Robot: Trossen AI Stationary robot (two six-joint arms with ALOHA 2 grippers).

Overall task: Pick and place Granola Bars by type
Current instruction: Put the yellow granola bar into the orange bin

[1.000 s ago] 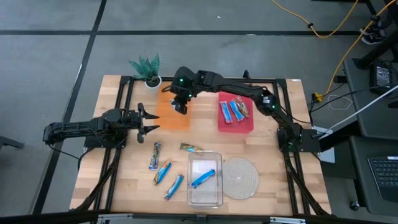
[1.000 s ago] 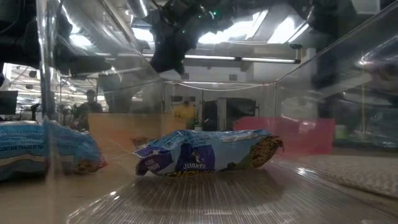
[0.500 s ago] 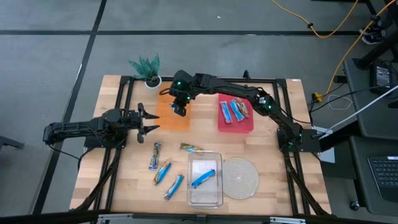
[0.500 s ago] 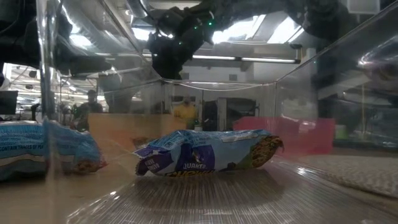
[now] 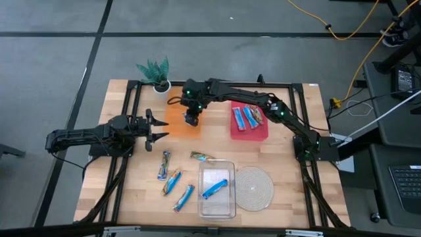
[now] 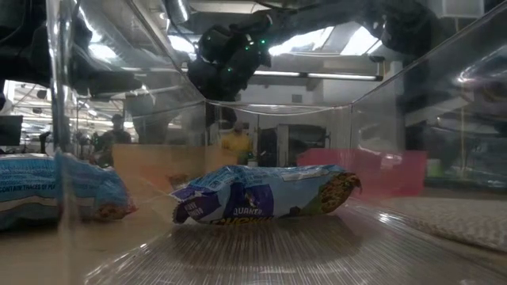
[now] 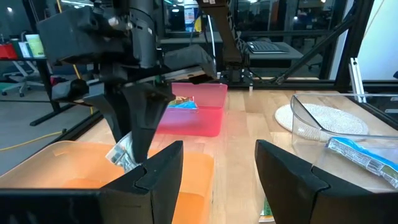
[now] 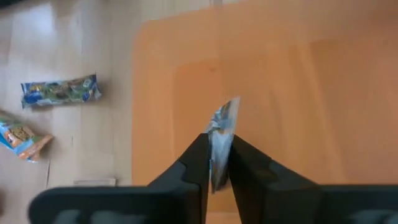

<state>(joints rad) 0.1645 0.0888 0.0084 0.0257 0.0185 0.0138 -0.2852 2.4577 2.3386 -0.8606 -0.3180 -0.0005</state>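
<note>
Now, from the high view, the right tool [image 5: 191,119] hangs over the flat orange plastic tray [image 5: 176,125], while the left tool [image 5: 158,128] waits just beside that tray's left edge, its fingers spread and holding nothing. The red plastic tray [image 5: 260,131] already holds a few blue-wrapped granola bars [image 5: 244,118]; four more wrapped bars [image 5: 173,182] lie loose on the wooden tabletop [image 5: 131,191], and one blue bar [image 5: 214,188] lies in the clear plastic bin [image 5: 226,209], beside the round woven mat [image 5: 254,187].

From the low view, the right arm's wrist [image 6: 226,63] is high in the picture, beyond the clear bin, where a blue bar [image 6: 261,197] lies flat.

From the left wrist view, the right tool [image 7: 134,146] points steeply down into the orange tray, with a silvery wrapped bar [image 7: 122,154] pinched at its tips.

From the right wrist view, the two fingers [image 8: 194,163] are almost closed on the thin silvery bar [image 8: 221,140] – its long axis runs out forward from the tips, and the orange tray floor lies directly beyond it. So, I judge, the coming move is only a short lowering and a release – the bar is already over its tray.
</note>
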